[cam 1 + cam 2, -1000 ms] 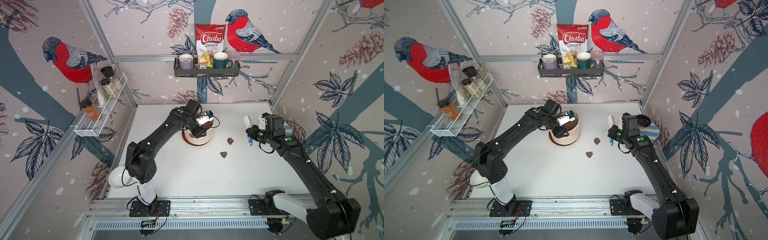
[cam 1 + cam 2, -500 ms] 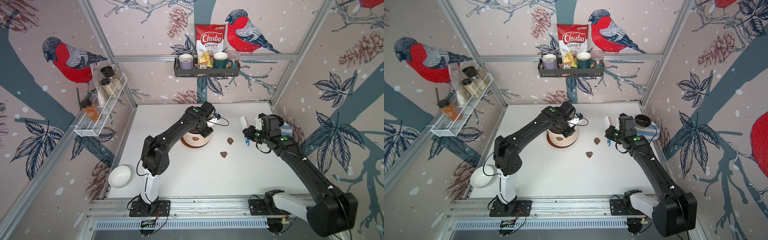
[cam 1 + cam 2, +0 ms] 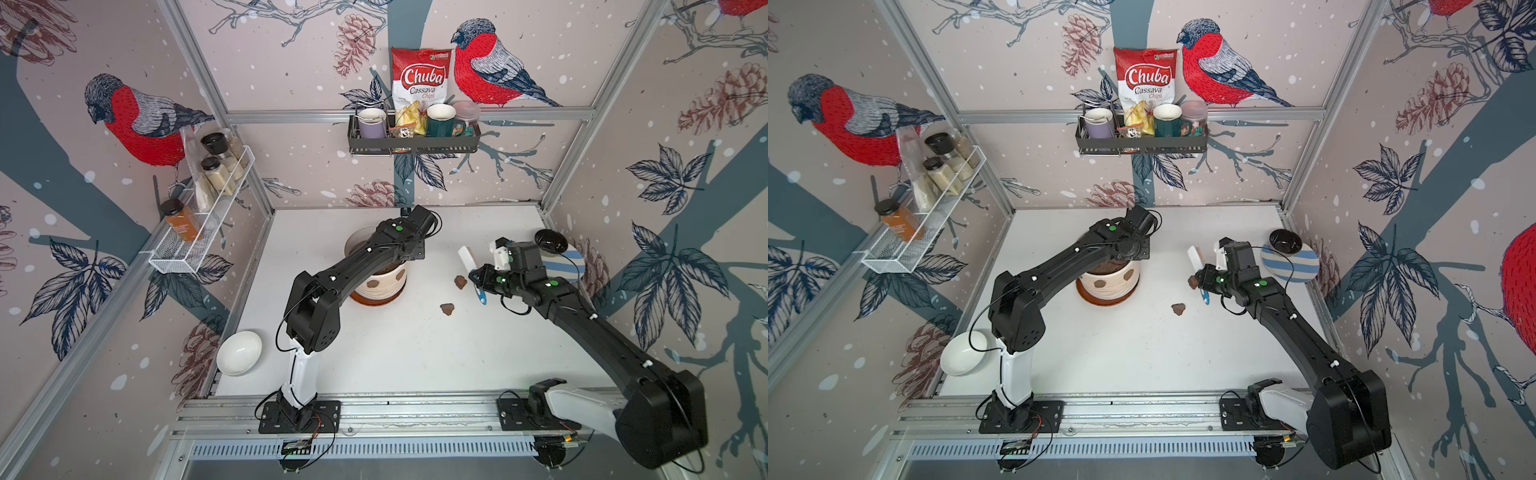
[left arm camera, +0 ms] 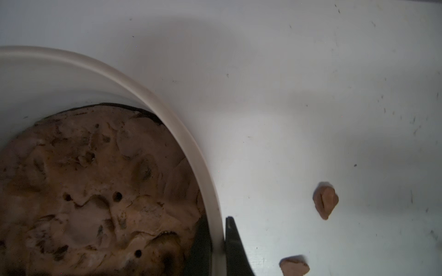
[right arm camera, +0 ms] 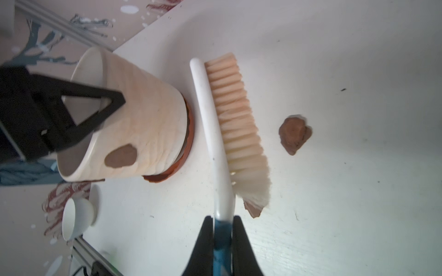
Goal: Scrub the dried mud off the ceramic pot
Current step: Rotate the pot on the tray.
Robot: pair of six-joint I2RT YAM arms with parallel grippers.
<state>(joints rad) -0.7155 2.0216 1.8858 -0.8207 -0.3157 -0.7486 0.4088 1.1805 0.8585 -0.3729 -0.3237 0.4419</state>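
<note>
Bird-and-pinecone wallpaper encloses a white bench (image 3: 395, 357). The ceramic pot (image 3: 388, 286) is found near the middle of it, toward the back wall, seated on a brown saucer (image 3: 376, 301). The pot's rim is pinched by the left end effector (image 4: 216, 248), with one finger (image 4: 235, 246) outside the wall and the other inside, against the soil. Two patches of dried mud (image 3: 373, 284) are seen stuck to the ribbed side facing the front rail (two loose lumps (image 3: 447, 308) of the same brown lie on the bench to the pot's right). A brush (image 5: 212, 119) is clamped by its blue handle in the right end effector (image 5: 222, 221), whose jaws are pressed onto it. The brush is held apart from the pot, over the loose lumps, with its bristles turned away from the pot. A white bowl (image 3: 239, 352) is set at the front left corner, and a black bowl (image 3: 550, 241) sits beside a striped plate (image 3: 569, 266) by the right wall.
</note>
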